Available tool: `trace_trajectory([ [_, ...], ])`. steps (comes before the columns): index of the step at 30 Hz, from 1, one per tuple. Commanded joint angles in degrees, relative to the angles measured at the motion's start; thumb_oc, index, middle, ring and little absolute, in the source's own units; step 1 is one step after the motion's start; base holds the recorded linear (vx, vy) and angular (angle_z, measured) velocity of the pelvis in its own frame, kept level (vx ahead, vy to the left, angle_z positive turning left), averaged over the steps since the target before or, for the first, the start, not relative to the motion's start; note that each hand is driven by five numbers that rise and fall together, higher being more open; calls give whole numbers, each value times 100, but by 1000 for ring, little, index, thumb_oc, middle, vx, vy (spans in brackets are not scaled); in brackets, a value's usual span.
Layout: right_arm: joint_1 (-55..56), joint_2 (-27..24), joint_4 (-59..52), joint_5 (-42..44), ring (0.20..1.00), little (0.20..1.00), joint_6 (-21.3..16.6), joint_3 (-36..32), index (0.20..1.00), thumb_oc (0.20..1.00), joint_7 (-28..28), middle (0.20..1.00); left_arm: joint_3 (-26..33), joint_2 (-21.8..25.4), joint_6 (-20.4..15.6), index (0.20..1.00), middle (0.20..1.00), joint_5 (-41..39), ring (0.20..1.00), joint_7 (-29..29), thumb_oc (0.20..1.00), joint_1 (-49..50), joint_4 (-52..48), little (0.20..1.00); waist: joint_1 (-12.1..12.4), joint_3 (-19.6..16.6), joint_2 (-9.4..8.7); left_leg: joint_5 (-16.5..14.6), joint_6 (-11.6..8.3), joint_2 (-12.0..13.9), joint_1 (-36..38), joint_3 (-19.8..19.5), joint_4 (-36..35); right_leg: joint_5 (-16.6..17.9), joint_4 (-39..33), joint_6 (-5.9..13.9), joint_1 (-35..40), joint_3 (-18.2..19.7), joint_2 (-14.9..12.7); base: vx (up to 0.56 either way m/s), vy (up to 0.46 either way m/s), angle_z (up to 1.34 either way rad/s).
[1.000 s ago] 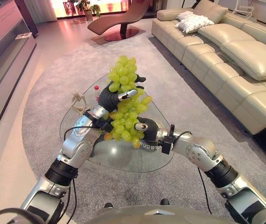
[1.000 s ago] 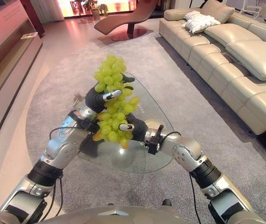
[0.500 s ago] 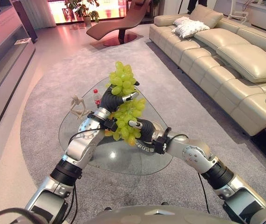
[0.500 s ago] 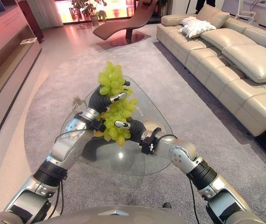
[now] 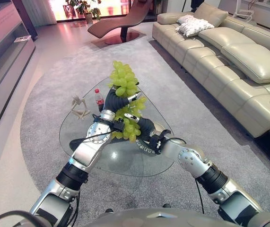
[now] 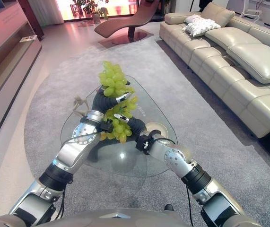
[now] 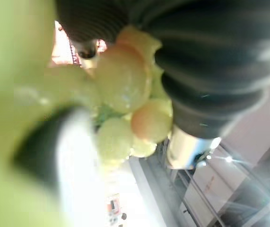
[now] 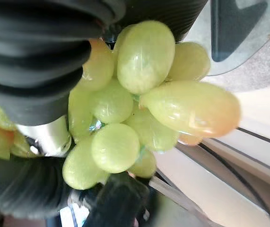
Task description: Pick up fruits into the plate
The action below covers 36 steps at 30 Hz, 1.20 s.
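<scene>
Nearest, both arms reach forward over the glass table point(image 5: 125, 163), which serves as the landmark for everything else. Just above the table's middle, the right hand point(image 5: 142, 126) is curled round the lower part of a bunch of green grapes point(image 5: 123, 80), its dark-tipped fingers pinching into the fruit; the right wrist view shows the grapes pressed right against its ribbed cover. Touching it from the left, the left hand point(image 5: 114, 100) grips the same bunch higher up, fingers wrapped round the middle so the top of the bunch stands up above it. The grapes are lifted clear of the glass, held between the two hands over the table's centre. On the table's far left part stand a small pale figurine point(image 5: 80, 107) and, just beside it, a small bottle point(image 5: 99, 100) with a red cap. Under the table and spreading all around it lies a grey round rug point(image 5: 45, 90). To the right of the table, well apart, runs a long cream sofa point(image 5: 239, 66) with a white cushion point(image 5: 195, 24) at its far end. Beyond the table's far side stands a dark red lounge chair point(image 5: 120, 21)
</scene>
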Motion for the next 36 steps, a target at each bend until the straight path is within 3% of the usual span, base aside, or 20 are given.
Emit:
trace_trajectory([
  [1,-692,837,-611,302,200,200,-692,-350,200,200,34,200,-314,-102,124,200,200,41,200,91,200,-732,-157,200,18,285,-96,-834,69,-21,41,-296,243,-829,283,55,408,-161,-68,0,0,0],
  [12,-548,720,-676,188,200,200,-832,-527,200,200,267,200,-169,-29,249,222,222,-589,222,45,222,-543,-240,222,65,305,-79,-837,82,-35,32,-308,228,-851,307,46,406,-216,-65,0,0,0],
  [13,-508,701,-687,172,200,200,-845,-566,200,200,284,200,-117,-26,222,526,526,-712,526,35,526,-471,-223,526,73,306,-77,-836,79,-31,35,-301,228,-850,312,49,407,-234,-74,15,-1,5],
  [14,-478,679,-694,153,200,200,-858,-604,200,200,289,200,-78,-18,205,1000,1000,-820,1000,-4,1000,-406,-211,1000,79,307,-74,-834,77,-30,35,-299,227,-851,317,49,408,-247,-79,14,0,5],
  [17,-361,593,-679,120,200,200,-913,-746,200,200,333,200,22,-6,136,1000,1000,-1134,1000,-203,1000,-212,-117,1000,97,314,-67,-825,77,-29,31,-291,220,-851,316,41,415,-279,-83,10,1,3],
  [23,-90,375,-576,-153,200,200,-1132,-1176,200,200,496,200,177,-12,-368,1000,1000,-1376,1000,-416,1000,153,353,1000,72,366,-51,-790,77,-34,28,-278,166,-865,325,22,413,-302,-76,6,6,1],
  [36,361,-13,12,-564,200,200,-1460,-2132,200,200,666,200,641,212,-760,1000,1000,-1558,1000,-1422,1000,1294,2055,1000,93,598,2,-765,96,-97,-122,-296,150,-873,351,2,263,-313,-92,-1,9,0],
])
